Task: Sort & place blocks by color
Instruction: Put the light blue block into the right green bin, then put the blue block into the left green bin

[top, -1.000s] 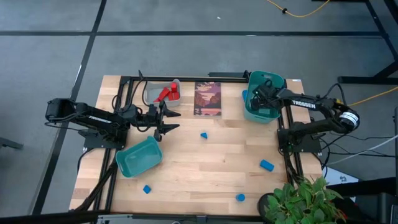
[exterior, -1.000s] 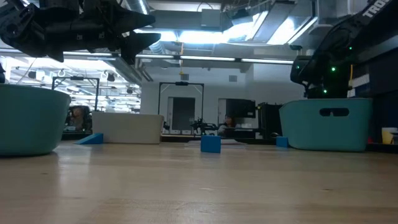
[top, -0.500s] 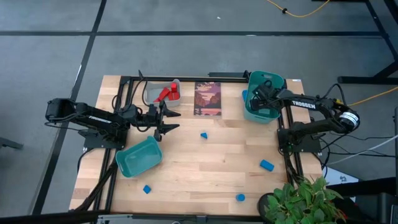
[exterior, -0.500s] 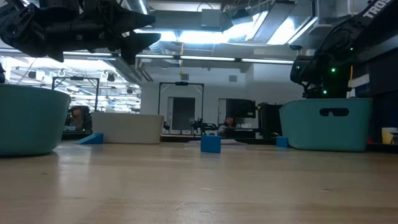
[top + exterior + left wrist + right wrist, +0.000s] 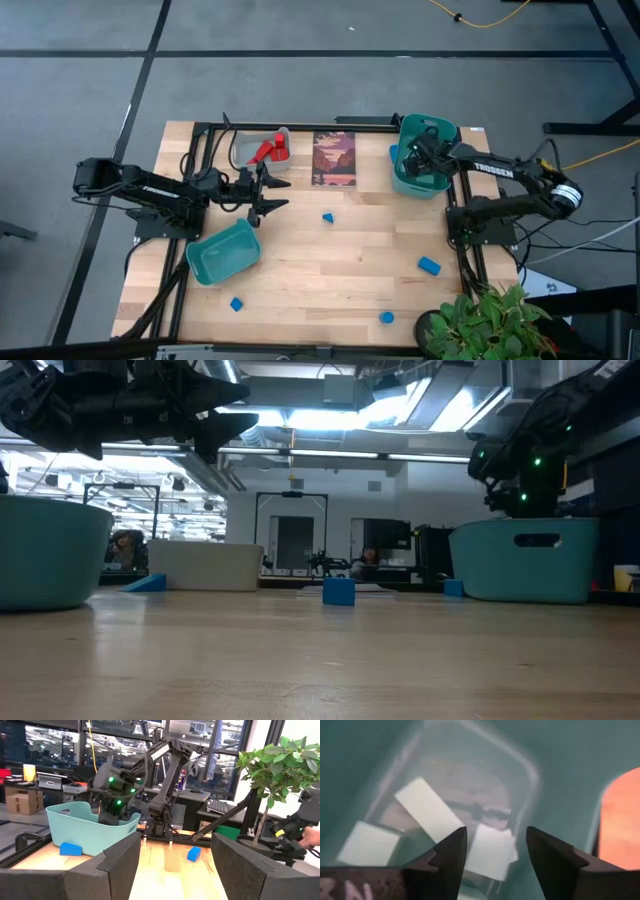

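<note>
1. We see the tabletop (image 5: 330,270), pale wood, with both arms reaching in over it.
2. A teal bin (image 5: 425,160) stands at the far right; a second teal bin (image 5: 222,252) sits tilted near the left front; a grey bin (image 5: 250,148) holds red blocks (image 5: 268,150).
3. A dark card (image 5: 334,158) lies between the grey bin and the far teal bin.
4. Our right pincer (image 5: 495,845) is inside the far teal bin, fingers apart and empty, above pale blocks (image 5: 427,810) on its floor.
5. Our left pincer (image 5: 270,193) hovers open beside the grey bin.
6. Blue blocks (image 5: 327,217) lie scattered on the wood: one mid-table, three toward the front, one just left of the far teal bin.
</note>
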Robot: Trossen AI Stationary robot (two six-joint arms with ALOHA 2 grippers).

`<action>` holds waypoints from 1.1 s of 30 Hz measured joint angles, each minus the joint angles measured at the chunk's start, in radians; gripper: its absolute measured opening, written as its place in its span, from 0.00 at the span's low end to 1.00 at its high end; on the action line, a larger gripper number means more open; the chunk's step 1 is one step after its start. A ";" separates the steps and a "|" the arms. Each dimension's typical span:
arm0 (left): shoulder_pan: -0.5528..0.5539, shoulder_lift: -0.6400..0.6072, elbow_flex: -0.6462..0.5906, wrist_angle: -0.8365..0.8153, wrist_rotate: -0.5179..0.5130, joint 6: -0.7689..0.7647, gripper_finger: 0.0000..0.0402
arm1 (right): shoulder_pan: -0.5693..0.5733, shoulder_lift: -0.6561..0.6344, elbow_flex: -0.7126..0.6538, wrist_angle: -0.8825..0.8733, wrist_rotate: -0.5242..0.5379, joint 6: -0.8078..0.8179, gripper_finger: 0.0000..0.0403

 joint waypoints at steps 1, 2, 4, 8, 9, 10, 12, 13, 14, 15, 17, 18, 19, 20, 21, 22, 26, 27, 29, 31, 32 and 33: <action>0.000 0.000 0.000 0.000 0.000 0.000 0.59 | 0.008 -0.026 0.000 -0.003 0.015 -0.005 0.52; 0.000 0.000 0.000 0.000 -0.002 0.000 0.59 | 0.016 -0.053 0.000 -0.009 0.028 -0.007 0.52; 0.000 0.000 0.000 0.000 -0.013 0.000 0.59 | 0.031 -0.115 0.000 -0.028 0.047 -0.012 0.52; 0.000 0.000 0.000 0.000 -0.018 -0.001 0.59 | 0.061 -0.241 0.001 -0.034 0.065 -0.052 0.52; 0.000 0.000 0.000 0.000 -0.018 -0.005 0.59 | 0.067 -0.269 0.001 -0.034 0.065 -0.053 0.52; 0.000 0.000 0.000 0.000 -0.018 -0.010 0.59 | 0.072 -0.298 0.001 -0.034 0.064 -0.054 0.52; 0.000 0.000 0.000 0.000 -0.018 -0.027 0.59 | 0.089 -0.349 0.001 -0.030 0.061 -0.053 0.52; 0.000 0.000 0.000 0.000 -0.018 -0.030 0.59 | 0.101 -0.373 0.001 -0.021 0.054 -0.053 0.52; 0.000 0.000 0.000 0.000 -0.018 -0.031 0.59 | 0.115 -0.395 0.001 -0.004 0.039 -0.057 0.52; 0.000 0.000 0.000 0.000 -0.018 -0.031 0.59 | 0.132 -0.418 0.001 0.020 0.022 -0.071 0.52; 0.000 0.000 0.000 0.000 -0.018 -0.031 0.59 | 0.174 -0.464 -0.004 0.100 -0.018 -0.106 0.52; 0.000 0.000 0.000 0.000 -0.018 -0.031 0.59 | 0.198 -0.487 -0.012 0.153 -0.045 -0.129 0.52; 0.000 0.000 0.000 0.000 -0.018 -0.032 0.59 | 0.222 -0.510 -0.026 0.213 -0.076 -0.150 0.52; 0.000 0.000 0.000 0.000 -0.018 -0.033 0.59 | 0.247 -0.530 -0.042 0.286 -0.118 -0.173 0.52; 0.000 0.000 0.000 0.000 -0.018 -0.033 0.59 | 0.271 -0.547 -0.062 0.361 -0.167 -0.195 0.52; 0.000 0.000 0.000 0.000 -0.018 -0.034 0.59 | 0.294 -0.561 -0.089 0.448 -0.224 -0.214 0.52; 0.000 0.000 0.000 0.000 -0.018 -0.033 0.59 | 0.375 -0.563 -0.239 0.832 -0.478 -0.232 0.52; 0.000 0.000 0.000 0.000 -0.018 -0.033 0.59 | 0.395 -0.553 -0.278 0.922 -0.528 -0.226 0.52; 0.000 0.000 0.000 0.000 -0.014 -0.033 0.59 | 0.434 -0.531 -0.346 1.097 -0.592 -0.204 0.52; 0.000 0.000 0.000 0.000 -0.012 -0.032 0.59 | 0.474 -0.507 -0.392 1.217 -0.617 -0.200 0.52; 0.000 0.000 0.000 0.000 -0.012 -0.032 0.59 | 0.494 -0.495 -0.408 1.256 -0.622 -0.206 0.52; 0.000 0.000 0.000 0.000 -0.012 -0.032 0.59 | 0.514 -0.484 -0.419 1.282 -0.631 -0.215 0.52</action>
